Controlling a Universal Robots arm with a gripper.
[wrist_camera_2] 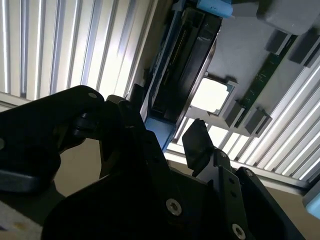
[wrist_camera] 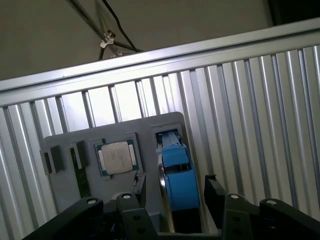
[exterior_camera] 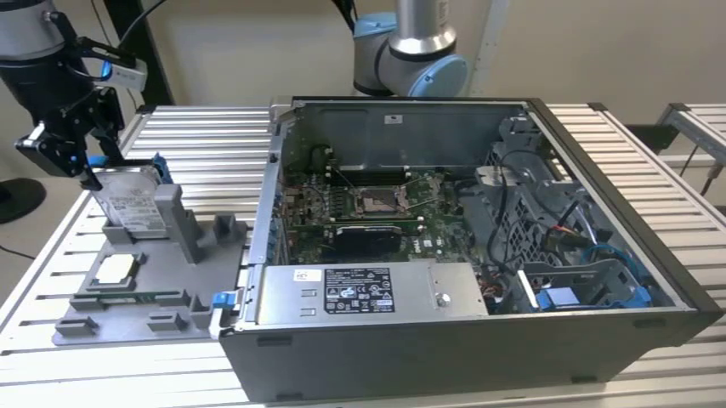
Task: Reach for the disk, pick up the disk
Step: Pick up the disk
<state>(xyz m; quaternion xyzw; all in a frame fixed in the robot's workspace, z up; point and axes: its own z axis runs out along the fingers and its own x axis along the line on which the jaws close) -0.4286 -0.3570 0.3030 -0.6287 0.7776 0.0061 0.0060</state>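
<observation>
Black gripper [wrist_camera: 176,189] sits closest to the lens in both wrist views: matte dark links with screw heads. One finger [wrist_camera: 140,184] is on each side of the disk [wrist_camera: 177,182].

Surface: table [exterior_camera: 193,136] of ribbed aluminium slats, shiny, with long parallel grooves. Room: plain beige wall behind, with dark cables hanging against it in the first wrist view.

On the table, at the exterior view's left, lies a grey moulded plastic holder tray [exterior_camera: 182,265] with slots and blocks. The disk stands on edge in one of its slots, a flat silver metal rectangle with a white label face and blue plastic rails on its edges. A square silver chip [exterior_camera: 114,270] lies flat in a tray recess, just beside the disk. A thin green memory stick [exterior_camera: 131,297] lies in a narrow slot near it.

At the exterior view's right of the tray is an open computer case [exterior_camera: 454,357], grey sheet metal. Inside are a green motherboard [exterior_camera: 363,204], a grey box with black-and-white label [exterior_camera: 363,293], tangled black wires and a blue cable [exterior_camera: 613,246]. A grey-and-blue robot joint [exterior_camera: 409,51] stands behind the case.

Tool: jaws apart, straddling the disk's upper edge. The blue rail is between the fingers, with small gaps visible on both sides in the first wrist view. It grips nothing. The disk is seated in the tray.
</observation>
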